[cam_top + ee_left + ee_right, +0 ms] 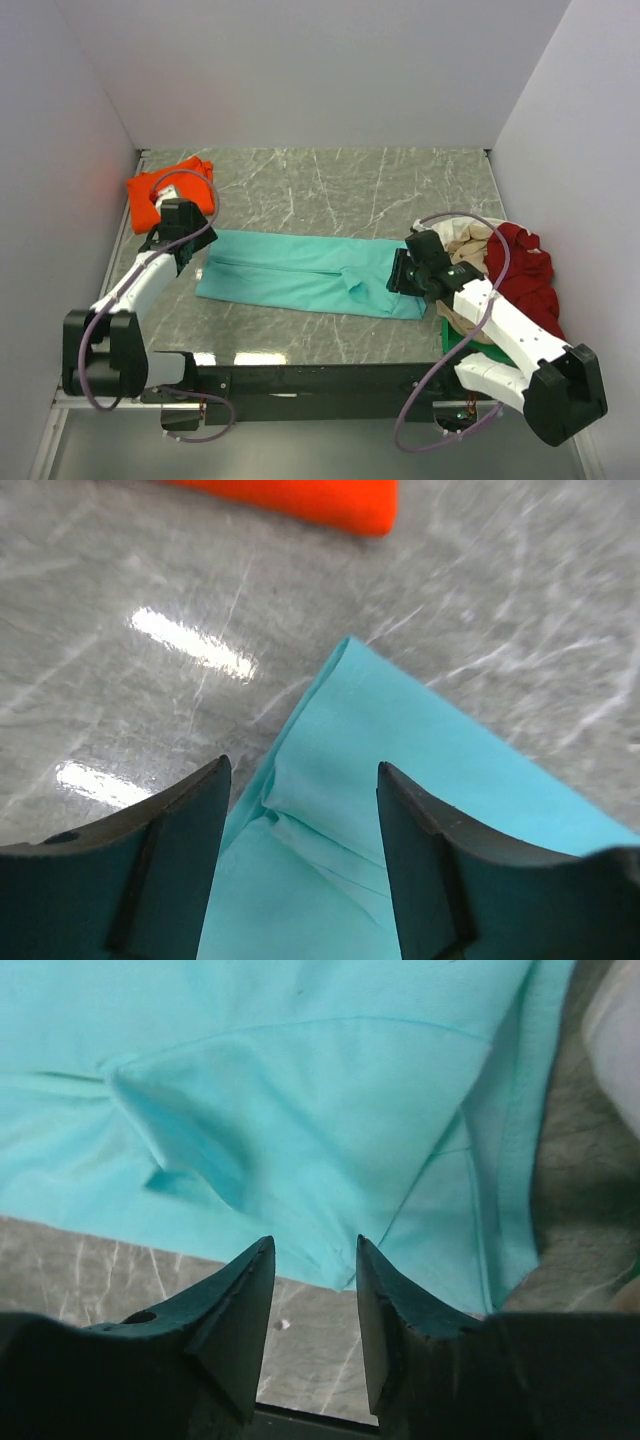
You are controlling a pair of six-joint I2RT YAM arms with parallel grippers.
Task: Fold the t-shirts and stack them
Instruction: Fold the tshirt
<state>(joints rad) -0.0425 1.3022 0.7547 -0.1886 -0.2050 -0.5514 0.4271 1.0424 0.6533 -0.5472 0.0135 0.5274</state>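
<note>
While hanging part-open and empty above the teal t-shirt [300, 272] lying folded in a long strip across the counter [330, 190], left claw [303, 775] at its left end and right claw [315, 1250] at its right, could pinch only the top layer and pull the fold askew.

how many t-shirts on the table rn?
5 visible: bright orange cotton t-shirt far left; teal t-shirt folded into a strip, centre; dark red t-shirt, beige t-shirt and white t-shirt heaped in green bin at right. Heap may hide more.
</note>
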